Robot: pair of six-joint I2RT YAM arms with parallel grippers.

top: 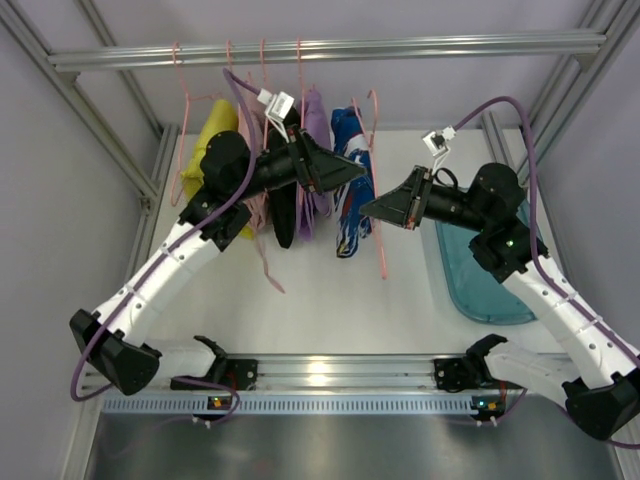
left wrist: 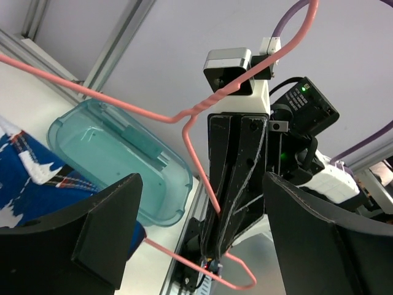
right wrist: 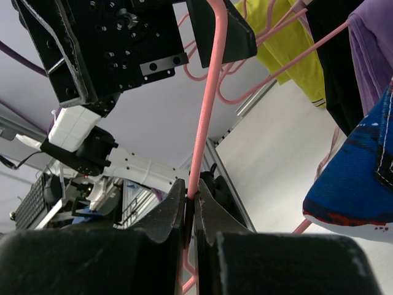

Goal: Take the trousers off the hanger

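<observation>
1. Not much done yet, going by this. The blue trousers are still draped on the pink hanger, and the hanger looks to be off the rail
2. The right tool is pinched shut on the hanger's wire. In its wrist view the wire runs straight up out of the closed fingers, and the trousers hang just off to its side
3. The left tool is wide open with nothing in it. It points at the right tool, with the trousers right beside its tip
4. What's left, I reckon, is basically everything: the left has to get hold of the cloth and pull it off while the right steadies the hanger
5. Other stuff: behind the left tool there's a row of more hangers with yellow, black and purple clothes, packed close together. A teal tray sits on the bench under the right arm
6. In the way: the purple piece sits tight against the trousers, so the left could easily grab the wrong cloth. The two tools are also nose to nose, with little room
</observation>
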